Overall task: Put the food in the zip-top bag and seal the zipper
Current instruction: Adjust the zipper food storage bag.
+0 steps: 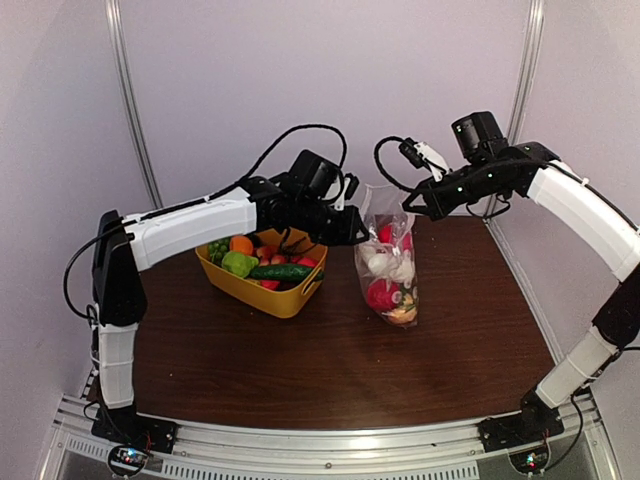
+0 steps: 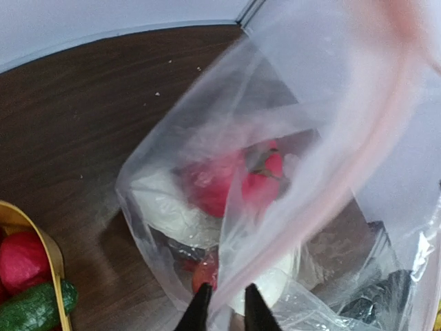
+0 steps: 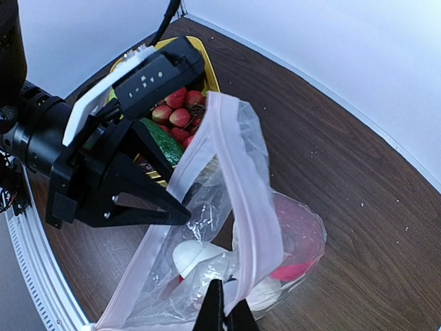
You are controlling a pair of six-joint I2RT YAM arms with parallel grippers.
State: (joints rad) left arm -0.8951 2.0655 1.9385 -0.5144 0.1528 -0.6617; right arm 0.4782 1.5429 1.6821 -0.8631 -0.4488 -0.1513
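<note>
The zip-top bag (image 1: 388,262) stands upright on the table, its mouth held up between both arms. Red and white food (image 1: 383,295) lies inside it, seen through the film as a red piece (image 2: 227,183) and a white piece (image 3: 193,255). My left gripper (image 2: 228,312) has its jaws narrowed on the bag's left mouth edge, with the film running between them. My right gripper (image 3: 225,314) is shut on the pinkish zipper (image 3: 241,179) at the right side of the mouth. More food, including a dark green cucumber (image 1: 280,271), sits in the yellow tub (image 1: 250,292).
The yellow tub stands just left of the bag, under my left arm (image 1: 200,225). Its rim (image 2: 52,252) shows at the lower left of the left wrist view. Brown tabletop (image 1: 330,370) lies in front of the bag, and white walls close in behind.
</note>
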